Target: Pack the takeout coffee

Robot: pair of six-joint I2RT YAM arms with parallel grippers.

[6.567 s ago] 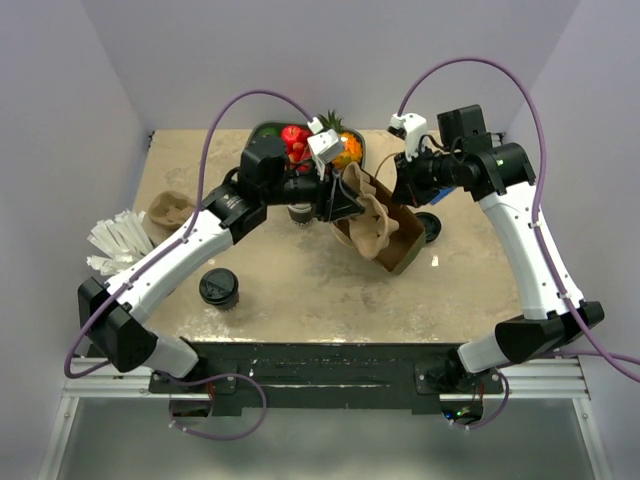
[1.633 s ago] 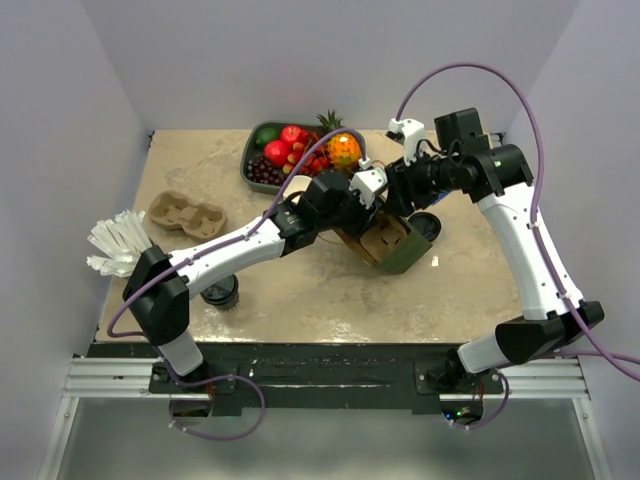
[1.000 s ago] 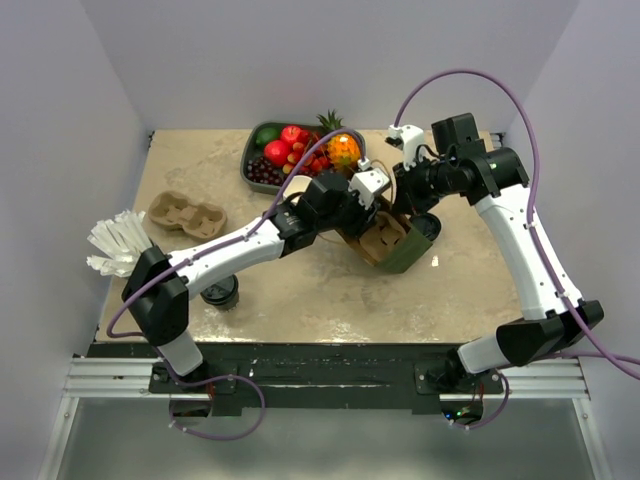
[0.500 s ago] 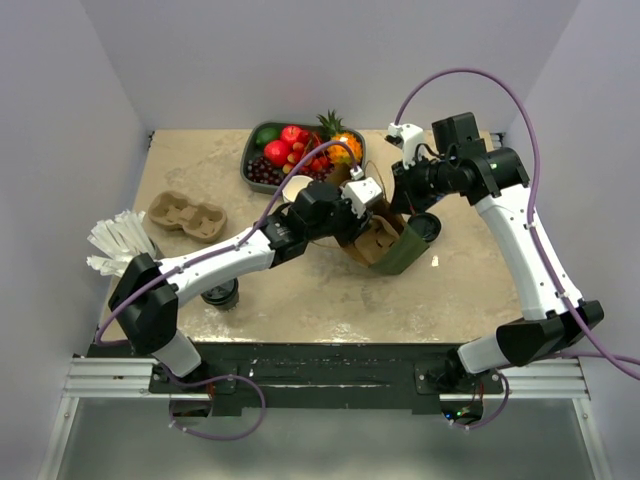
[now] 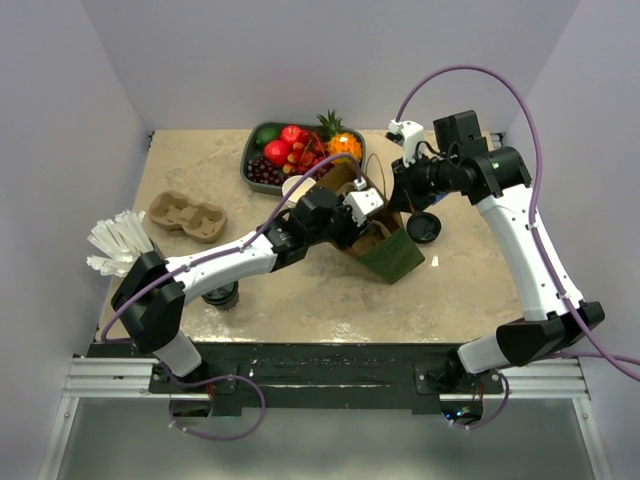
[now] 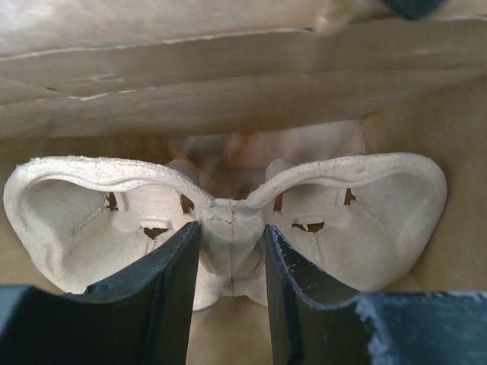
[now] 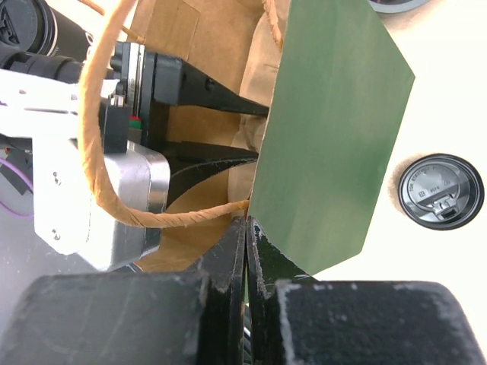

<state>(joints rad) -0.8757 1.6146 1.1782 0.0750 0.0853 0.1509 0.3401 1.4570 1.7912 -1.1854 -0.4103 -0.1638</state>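
Note:
The takeout coffee [image 5: 219, 294] stands near the table's front left, a black-lidded cup partly under my left forearm, far from both grippers. My left gripper [image 6: 232, 258] reaches inside the brown paper bag [image 5: 392, 256] with the green outside. It is shut on the middle ridge of a pulp cup carrier [image 6: 358, 220], whose two cup wells are empty. My right gripper [image 7: 246, 228] is shut on the bag's rim [image 7: 262, 201] beside a twisted paper handle [image 7: 114, 205] and holds the bag's mouth towards the left arm.
A loose black lid [image 5: 425, 227] lies right of the bag, and it shows in the right wrist view [image 7: 441, 192] too. A stack of white cups [image 5: 297, 187], a fruit tray [image 5: 262, 172], a second carrier [image 5: 185, 215] and white straws [image 5: 115, 243] stand left and behind.
The left arm has moved down into the bag with the carrier. The bag has turned, showing more of its green side. The right gripper has stayed shut on the rim.

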